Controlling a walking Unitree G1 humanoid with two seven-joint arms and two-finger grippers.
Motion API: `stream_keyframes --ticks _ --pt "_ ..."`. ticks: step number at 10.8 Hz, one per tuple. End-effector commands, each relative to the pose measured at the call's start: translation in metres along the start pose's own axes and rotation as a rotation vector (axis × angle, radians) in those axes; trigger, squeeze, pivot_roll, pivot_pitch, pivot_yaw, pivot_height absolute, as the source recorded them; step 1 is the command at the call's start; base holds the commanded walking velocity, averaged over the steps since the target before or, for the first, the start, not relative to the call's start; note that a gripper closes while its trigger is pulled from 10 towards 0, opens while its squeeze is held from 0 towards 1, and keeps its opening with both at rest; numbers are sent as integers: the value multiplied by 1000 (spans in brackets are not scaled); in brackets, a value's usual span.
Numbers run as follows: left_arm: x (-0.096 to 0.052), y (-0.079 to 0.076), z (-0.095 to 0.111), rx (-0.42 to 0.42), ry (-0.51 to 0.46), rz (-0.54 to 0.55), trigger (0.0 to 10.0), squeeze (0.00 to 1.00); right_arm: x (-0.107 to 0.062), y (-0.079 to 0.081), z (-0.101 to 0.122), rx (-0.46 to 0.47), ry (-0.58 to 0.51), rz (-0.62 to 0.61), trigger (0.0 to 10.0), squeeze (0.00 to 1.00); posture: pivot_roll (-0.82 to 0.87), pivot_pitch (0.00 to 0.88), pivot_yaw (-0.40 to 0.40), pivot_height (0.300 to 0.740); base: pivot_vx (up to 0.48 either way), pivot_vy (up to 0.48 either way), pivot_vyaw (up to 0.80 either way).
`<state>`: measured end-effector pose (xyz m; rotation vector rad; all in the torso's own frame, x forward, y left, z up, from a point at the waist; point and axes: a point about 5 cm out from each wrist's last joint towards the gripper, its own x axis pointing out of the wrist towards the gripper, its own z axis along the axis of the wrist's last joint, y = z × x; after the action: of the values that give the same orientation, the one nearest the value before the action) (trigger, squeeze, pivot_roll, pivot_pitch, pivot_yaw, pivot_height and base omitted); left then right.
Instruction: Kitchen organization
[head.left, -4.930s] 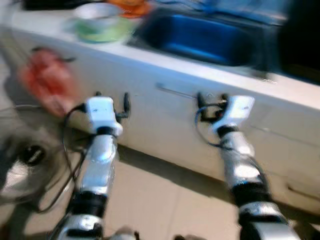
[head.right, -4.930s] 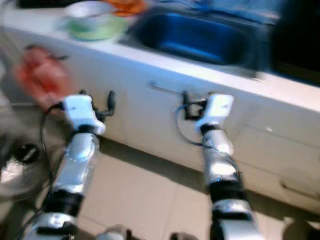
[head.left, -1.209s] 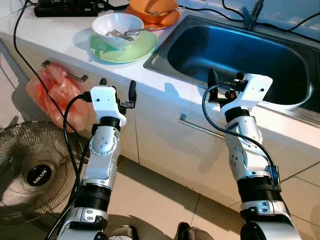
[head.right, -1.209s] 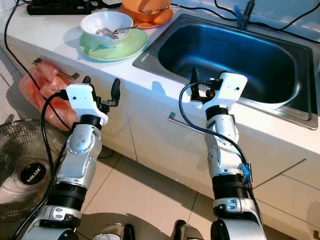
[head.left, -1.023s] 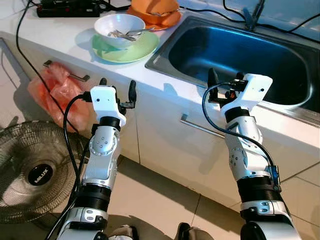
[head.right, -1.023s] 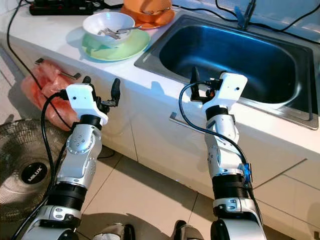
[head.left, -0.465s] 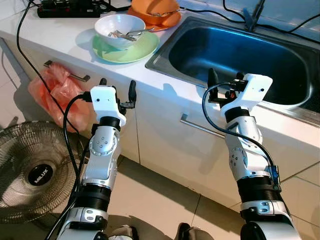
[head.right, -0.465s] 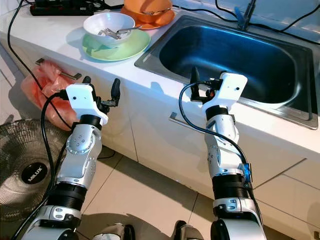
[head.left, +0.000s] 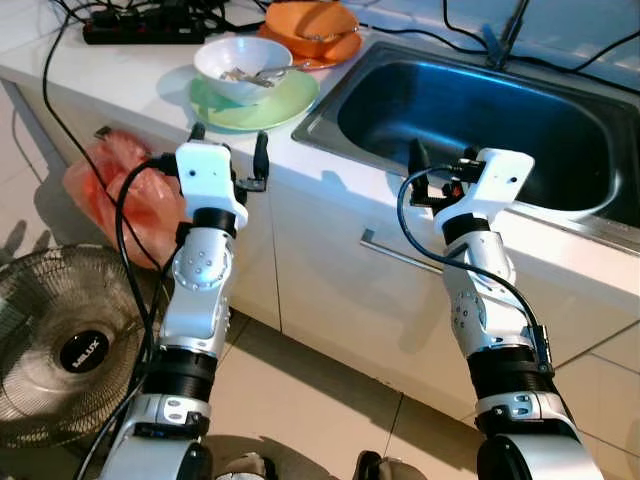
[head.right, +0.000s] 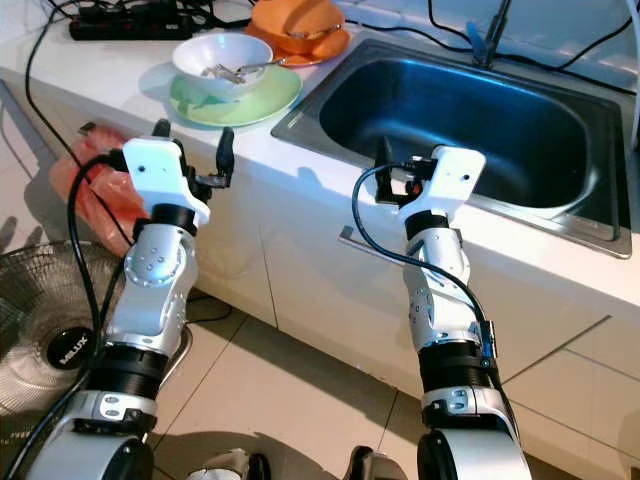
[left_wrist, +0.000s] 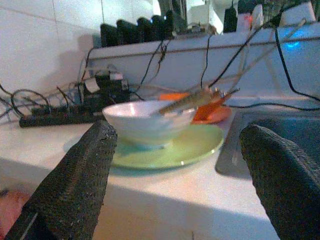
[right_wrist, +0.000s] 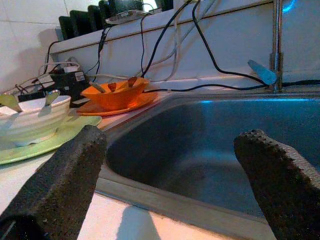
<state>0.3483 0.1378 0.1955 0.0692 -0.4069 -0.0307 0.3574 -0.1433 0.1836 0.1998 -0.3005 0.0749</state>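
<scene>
A white bowl (head.left: 243, 58) with cutlery in it sits on a green plate (head.left: 285, 100) on the white counter. Behind it an orange bowl (head.left: 308, 18) rests on an orange plate. To the right lies the steel sink (head.left: 480, 120), which holds nothing. My left gripper (head.left: 229, 136) stands open at the counter's front edge, just short of the green plate (left_wrist: 185, 147), with the white bowl (left_wrist: 145, 122) straight ahead between its fingers (left_wrist: 75, 185). At the sink's front rim my right gripper (head.left: 440, 165) is open, and faces the basin (right_wrist: 215, 150) and the orange bowl (right_wrist: 117, 92).
A black power strip (head.left: 140, 30) and several cables lie along the back of the counter. The faucet (head.left: 510, 25) rises behind the sink. A red plastic bag (head.left: 115, 195) hangs on a cabinet handle, a fan (head.left: 70, 345) stands on the floor at the left, and a drawer handle (head.left: 395, 255) is below the sink.
Both arms have risen a little and moved closer to the counter. The left gripper now reaches the counter edge by the green plate. Both stay open.
</scene>
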Motion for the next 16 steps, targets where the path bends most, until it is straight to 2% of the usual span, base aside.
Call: stream_keyframes --ticks 1,9,11,16 --pt "-1 -3 -2 10 8 -8 10000 0 0 -1 0 0 -4 3 10000 0 57 90 -6 740 0 0 0" --pt "-5 -2 -4 -13 16 33 10000 0 3 -2 -5 -13 18 20 10000 0 72 101 -37 740 0 0 0" --pt "-6 0 -4 -7 16 39 10000 0 1 6 -8 -13 28 46 10000 0 70 102 -36 740 0 0 0" --pt "-9 -7 -7 -11 29 9 10000 0 -3 3 -10 -18 29 39 10000 0 54 96 -27 740 0 0 0"
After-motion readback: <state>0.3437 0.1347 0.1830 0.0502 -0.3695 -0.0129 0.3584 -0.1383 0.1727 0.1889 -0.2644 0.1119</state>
